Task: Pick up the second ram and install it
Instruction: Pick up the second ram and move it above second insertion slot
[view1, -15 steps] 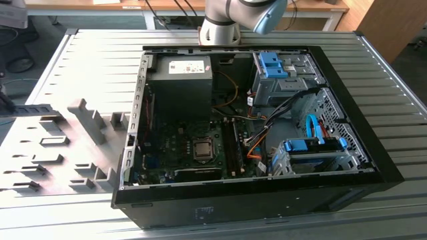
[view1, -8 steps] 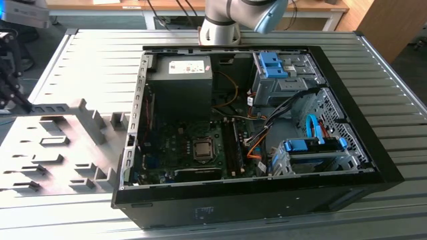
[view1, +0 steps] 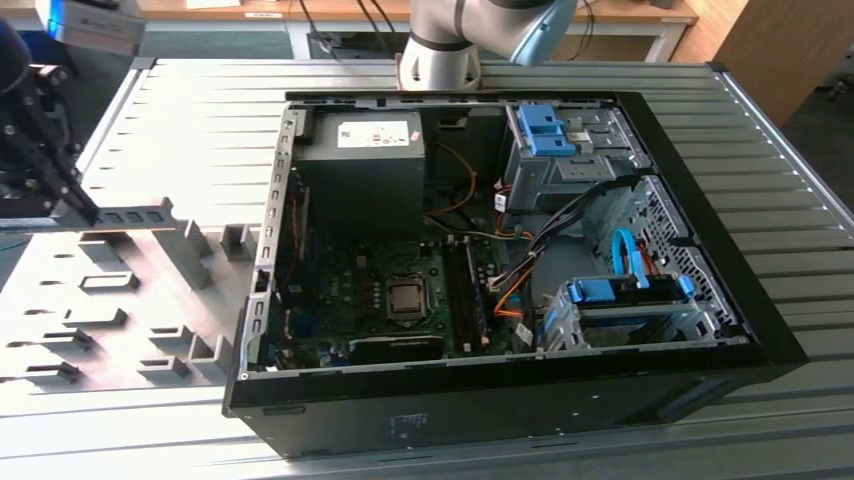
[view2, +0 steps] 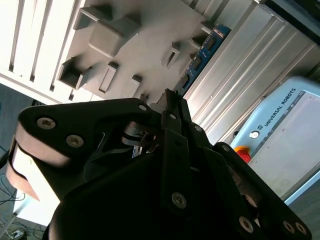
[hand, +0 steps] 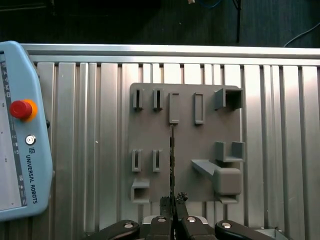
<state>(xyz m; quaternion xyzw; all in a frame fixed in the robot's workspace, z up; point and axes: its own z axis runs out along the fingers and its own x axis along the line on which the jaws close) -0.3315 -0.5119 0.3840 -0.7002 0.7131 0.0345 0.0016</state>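
The second ram (view2: 203, 53), a long, narrow blue board with a row of small dark chips along its face, was held in the gripper's fingers above the grey holder plate (view2: 150, 35) in the second wrist view, with one flat side in view. In the first wrist view, the second ram (hand: 172, 155) appeared edge-on as a thin dark line. It ran straight across the middle of the holder plate (hand: 197, 145), starting just below one of the plate's upright slot blocks and lying parallel to the plate's sides.
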